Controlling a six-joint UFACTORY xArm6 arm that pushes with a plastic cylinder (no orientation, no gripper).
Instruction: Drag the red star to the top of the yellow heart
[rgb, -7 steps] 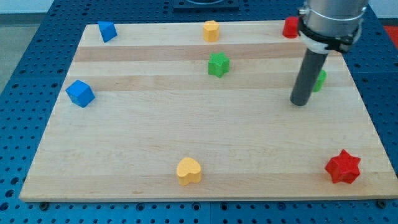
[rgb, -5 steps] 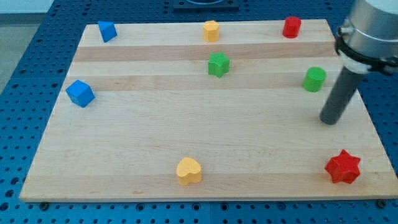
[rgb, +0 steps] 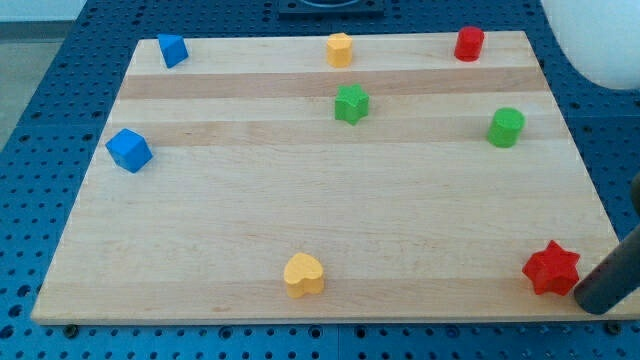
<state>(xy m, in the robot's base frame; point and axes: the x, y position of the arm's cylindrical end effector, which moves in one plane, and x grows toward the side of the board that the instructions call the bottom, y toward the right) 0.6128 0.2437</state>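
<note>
1. Red star (rgb: 551, 268): lies flat on surface, near bottom-right corner of the view. Sits well to the view's right of the yellow heart, approx. same row.
2. Yellow heart (rgb: 304, 274): bottom edge area, a bit left of centre; nothing touching it.
3. My tip (rgb: 596, 306): at the view's bottom-right, just beside red star on its right/lower side, at the board's edge. Contact w/ star: cannot tell, very close. Rod slants up to the right, cut off by frame edge. No gripper on this arm, plain rod only, so no open/closed state to give.
4. Green cylinder (rgb: 506, 127): right side, upper half, well above red star.
5. Red cylinder (rgb: 469, 43): top edge, right.
6. Green star (rgb: 351, 103): upper middle, below yellow block.
7. Yellow block (rgb: 340, 49): top edge, centre; exact shape unclear.
8. Blue block (rgb: 173, 50): top-left corner area, shape unclear.
9. Blue cube (rgb: 129, 150): left edge, mid height.
10. Surface (rgb: 300, 200): pale wooden board on blue perforated base (rgb: 40, 120).
</note>
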